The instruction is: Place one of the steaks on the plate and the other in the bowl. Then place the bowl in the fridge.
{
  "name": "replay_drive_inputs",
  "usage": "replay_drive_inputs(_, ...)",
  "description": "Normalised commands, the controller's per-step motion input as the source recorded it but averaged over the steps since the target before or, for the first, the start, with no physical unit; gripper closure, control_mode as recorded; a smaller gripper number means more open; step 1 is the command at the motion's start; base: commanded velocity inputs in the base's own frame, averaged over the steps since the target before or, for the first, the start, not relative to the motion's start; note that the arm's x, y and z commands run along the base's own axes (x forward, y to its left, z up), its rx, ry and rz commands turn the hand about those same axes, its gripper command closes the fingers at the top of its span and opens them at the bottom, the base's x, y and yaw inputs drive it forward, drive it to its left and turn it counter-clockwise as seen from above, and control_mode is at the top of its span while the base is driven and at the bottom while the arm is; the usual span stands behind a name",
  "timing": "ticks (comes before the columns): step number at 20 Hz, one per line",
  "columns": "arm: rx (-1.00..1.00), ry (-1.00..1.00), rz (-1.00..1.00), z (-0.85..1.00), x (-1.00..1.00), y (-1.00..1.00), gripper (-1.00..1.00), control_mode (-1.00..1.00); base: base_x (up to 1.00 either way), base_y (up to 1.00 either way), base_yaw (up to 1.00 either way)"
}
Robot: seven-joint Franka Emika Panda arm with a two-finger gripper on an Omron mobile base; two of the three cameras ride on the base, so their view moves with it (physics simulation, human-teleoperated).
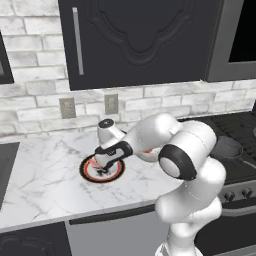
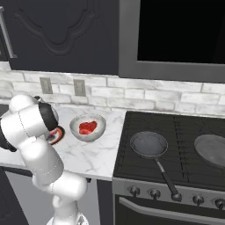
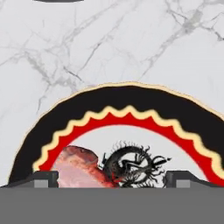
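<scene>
The plate [image 1: 88, 173] with its orange-red rim lies on the marble counter, and my gripper [image 1: 103, 169] hangs just over it. In the hand view the fingertips [image 3: 43, 178] stand wide apart, so the gripper [image 3: 111, 179] is open. The pale pink steak [image 3: 76, 168] lies flat on the plate [image 3: 127, 98] between them, toward the left fingertip. The silvery speckled bowl [image 2: 100, 121] stands on the counter right of the plate [image 2: 56, 134]. The deep red steak [image 2: 87, 127] lies inside it. The fridge is out of view.
A stove with two dark frying pans [image 2: 149, 144] [image 2: 212, 150] adjoins the counter on the right. Dark wall cabinets [image 1: 135, 40] hang above, and wall sockets [image 1: 67, 107] sit in the brick backsplash. A dark recess [image 1: 7, 167] borders the counter's left end.
</scene>
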Motion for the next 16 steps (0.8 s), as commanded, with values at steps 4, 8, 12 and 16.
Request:
replay_drive_inputs(4,0.02,0.00,-0.07,0.25,-0.40,0.07,-1.00,-1.00,0.00,0.00,0.00)
replay_drive_inputs(8,0.12,0.00,-0.08,0.18,-0.18,-0.62,-1.00,-1.00,0.00,0.00,0.00)
replay_drive_inputs(12,0.15,0.00,-0.15,0.31,-0.44,-0.67,-1.00,-1.00,0.00,0.00,0.00)
replay_drive_inputs(16,0.16,0.00,-0.26,0.49,-0.78,-0.50,-1.00,-1.00,0.00,0.00,0.00)
